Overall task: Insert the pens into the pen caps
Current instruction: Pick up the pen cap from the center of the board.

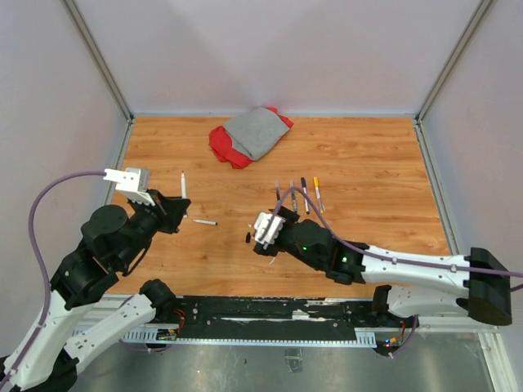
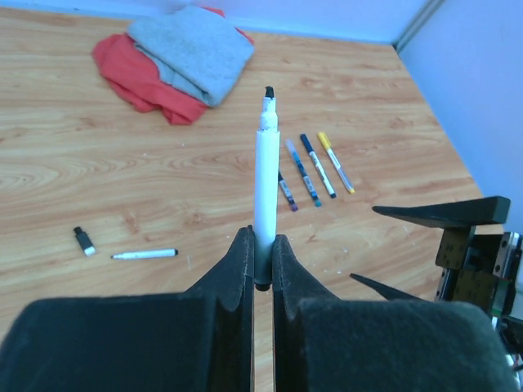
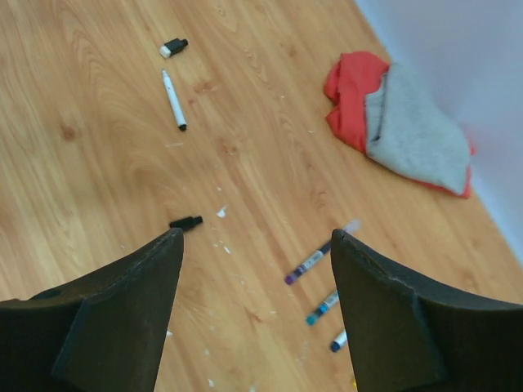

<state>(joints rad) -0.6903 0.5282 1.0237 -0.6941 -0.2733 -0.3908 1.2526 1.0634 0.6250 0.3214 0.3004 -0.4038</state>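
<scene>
Between left hand (image 2: 261, 237) fingers pressed onto its barrel, holds a white pen (image 2: 265, 180) upright, bare tip up, and spreads right hand (image 3: 256, 235) empty near a black cap (image 3: 186, 221) on the worktop (image 3: 98, 147); seemingly fetches a cap now, needing next a reach down and pinch.

We look down on a wood-grain table (image 1: 368, 155). At its far edge lies a red cloth (image 1: 221, 145) with a grey cloth (image 1: 257, 131) bunched on top of it. Right of centre, four pens (image 1: 305, 196) lie side by side in a row, the rightmost yellow-ended. Left of centre a lone white pen (image 1: 204, 222) lies flat, with a black-and-white cap (image 3: 173, 47) near one end. A black cap (image 3: 186, 221) sits apart, nearer the middle, with tiny white scraps (image 3: 221, 212) just beside it.
</scene>
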